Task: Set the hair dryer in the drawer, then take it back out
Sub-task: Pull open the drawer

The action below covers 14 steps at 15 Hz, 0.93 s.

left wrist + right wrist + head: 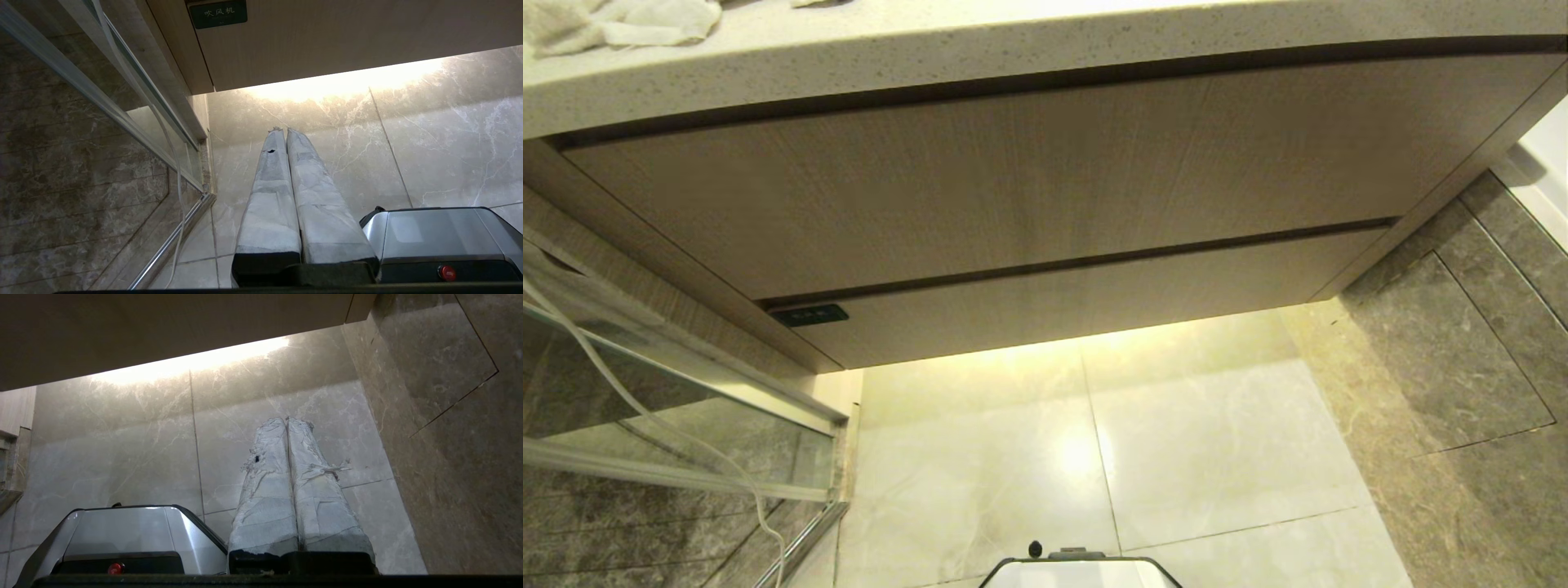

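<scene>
From the head view, the drawer [1086, 306] sits closed beneath the taller panel [1013, 180], and a towel [621, 24] lies on the surface [1045, 49]; neither arm shows there. Only the wrist views catch them: left gripper [284, 130] and right gripper [287, 419], each hanging over the floor [1176, 457] with jaws clenched on nothing. The label [217, 12] reads clearly only from the left wrist. The hair dryer appears nowhere.
</scene>
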{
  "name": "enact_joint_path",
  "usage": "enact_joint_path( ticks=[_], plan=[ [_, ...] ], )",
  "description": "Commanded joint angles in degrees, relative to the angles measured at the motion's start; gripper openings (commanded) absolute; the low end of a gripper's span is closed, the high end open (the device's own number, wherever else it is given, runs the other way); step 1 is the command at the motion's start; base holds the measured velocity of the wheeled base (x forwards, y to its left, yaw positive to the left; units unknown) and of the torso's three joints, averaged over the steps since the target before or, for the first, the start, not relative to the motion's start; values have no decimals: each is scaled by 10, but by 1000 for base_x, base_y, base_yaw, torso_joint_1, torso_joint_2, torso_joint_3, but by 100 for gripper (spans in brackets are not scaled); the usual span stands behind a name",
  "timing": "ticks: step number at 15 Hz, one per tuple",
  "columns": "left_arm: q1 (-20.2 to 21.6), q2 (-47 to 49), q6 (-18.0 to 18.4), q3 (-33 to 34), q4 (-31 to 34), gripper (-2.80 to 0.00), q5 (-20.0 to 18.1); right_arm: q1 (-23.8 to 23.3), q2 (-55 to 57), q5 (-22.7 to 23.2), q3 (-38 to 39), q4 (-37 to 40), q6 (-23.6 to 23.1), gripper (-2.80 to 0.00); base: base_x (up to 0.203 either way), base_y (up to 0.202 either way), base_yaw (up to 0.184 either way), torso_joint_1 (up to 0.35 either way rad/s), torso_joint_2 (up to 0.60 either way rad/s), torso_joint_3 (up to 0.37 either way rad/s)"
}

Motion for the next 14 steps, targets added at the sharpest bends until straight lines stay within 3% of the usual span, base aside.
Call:
enact_joint_path(
  ticks=[1,14],
  plan=[
    [0,0,0,1,0,-280,0,0,0,0,1,0,1,-280,0,0,0,0,0,0],
    [0,0,0,1,0,-280,0,0,0,0,1,-1,1,-280,0,0,0,0,0,0]
  ],
)
